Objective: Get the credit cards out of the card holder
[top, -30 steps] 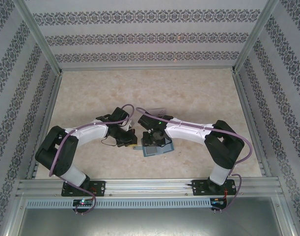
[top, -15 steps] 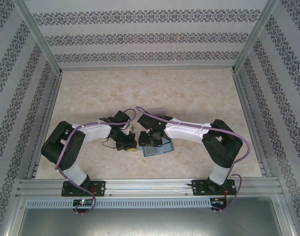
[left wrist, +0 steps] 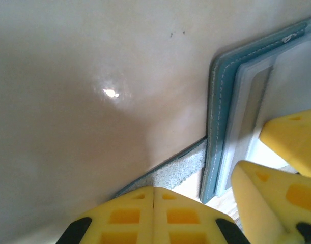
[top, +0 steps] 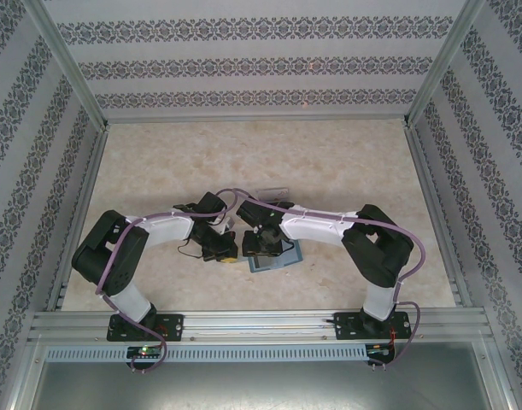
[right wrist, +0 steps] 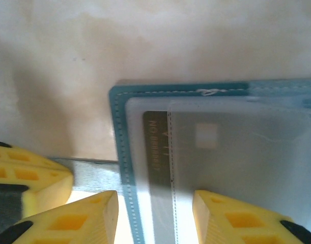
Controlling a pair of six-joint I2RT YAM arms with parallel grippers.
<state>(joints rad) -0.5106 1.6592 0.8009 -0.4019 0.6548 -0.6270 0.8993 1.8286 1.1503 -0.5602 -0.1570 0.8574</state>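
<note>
L jaws shut beside card holder (left wrist: 214, 101) edge; R jaws open astride dark card (right wrist: 155, 152) w/ print approx "NO NUMBER".

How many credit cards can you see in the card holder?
1: a dark thin rectangular card in the translucent pocket of the teal folding card holder, by its stitched edge. More may be hidden behind.
</note>
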